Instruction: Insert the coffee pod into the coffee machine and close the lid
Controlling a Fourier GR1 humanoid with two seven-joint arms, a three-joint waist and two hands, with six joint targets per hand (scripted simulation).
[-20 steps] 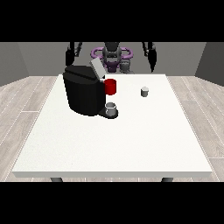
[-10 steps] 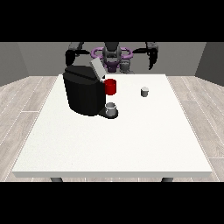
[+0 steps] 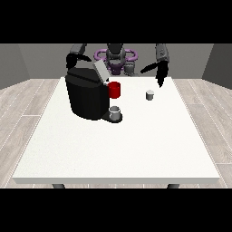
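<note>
A black coffee machine [image 3: 86, 97] stands at the table's back left with its grey lid [image 3: 100, 71] tilted up and a red part [image 3: 114, 89] at its front. A small grey cup [image 3: 116, 113] sits on its drip tray. The small grey coffee pod [image 3: 150, 94] stands on the table to the machine's right. The hand at the view's right [image 3: 160, 74] hangs above and just behind the pod, fingers pointing down, thumb out to the side, holding nothing. The hand at the view's left [image 3: 72, 59] is raised behind the machine's top.
The white table [image 3: 118, 145] stretches wide towards the camera in front of the machine and pod. The robot's torso [image 3: 116, 59] is behind the far edge. Wooden floor surrounds the table.
The hand at the view's right has come forward and down over the table towards the pod. The hand at the view's left has come slightly forward behind the machine.
</note>
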